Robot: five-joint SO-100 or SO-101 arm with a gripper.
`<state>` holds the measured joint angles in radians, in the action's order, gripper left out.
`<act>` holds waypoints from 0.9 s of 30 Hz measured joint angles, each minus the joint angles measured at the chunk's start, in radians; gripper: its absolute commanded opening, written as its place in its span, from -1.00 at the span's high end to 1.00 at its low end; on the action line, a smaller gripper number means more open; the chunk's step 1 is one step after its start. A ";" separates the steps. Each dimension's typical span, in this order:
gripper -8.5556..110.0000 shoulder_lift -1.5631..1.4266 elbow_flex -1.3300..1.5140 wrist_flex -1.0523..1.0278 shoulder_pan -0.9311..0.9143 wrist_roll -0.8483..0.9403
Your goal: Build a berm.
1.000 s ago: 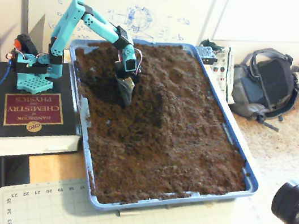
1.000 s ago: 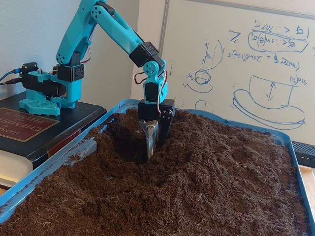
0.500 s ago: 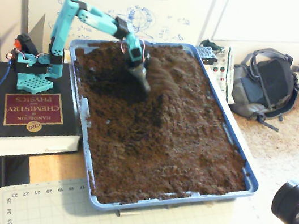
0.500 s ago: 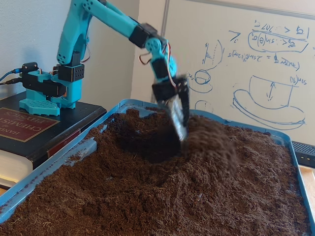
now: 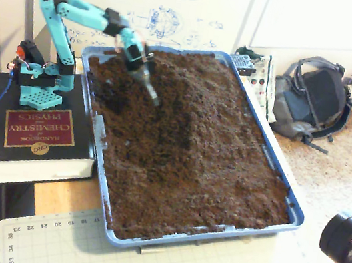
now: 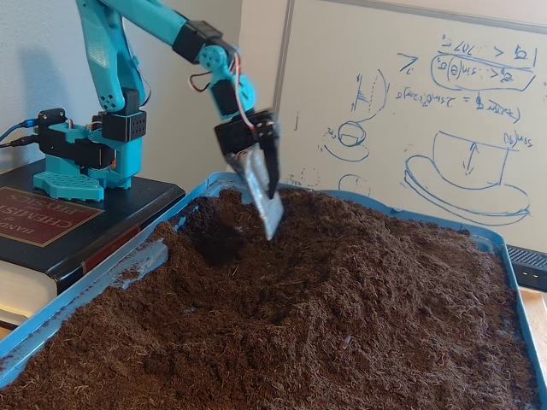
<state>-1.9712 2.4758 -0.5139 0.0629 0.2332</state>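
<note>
Rising near the far middle of the blue tray, the berm is a ridge of dark crumbly soil, with a whiteboard behind. The gripper hangs just above the soil, holding a metal scoop-like blade. The teal arm reaches from a thick book.

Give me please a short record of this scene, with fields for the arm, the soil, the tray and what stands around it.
arm: teal, base on a thick chemistry handbook
gripper: lifted clear above the soil, tilted; whether the fingers are open cannot be told
berm: raised ridge of dark loose soil along the tray's middle
hollow: dug pit in the soil below the gripper
tray: blue, filled with soil
surroundings: whiteboard with sketches, grey backpack on the floor
</note>
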 measured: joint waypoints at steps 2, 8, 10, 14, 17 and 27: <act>0.85 -0.035 0.080 0.009 0.002 0.000; 0.85 -0.060 0.149 0.014 0.086 -0.032; 0.85 -0.060 0.149 0.014 0.135 -0.098; 0.85 -0.063 0.149 0.014 0.250 -0.255; 0.85 -0.063 0.149 0.014 0.345 -0.367; 0.85 0.037 0.149 0.135 0.446 -0.538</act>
<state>-1.9343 2.6246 -0.3789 0.5093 -0.3053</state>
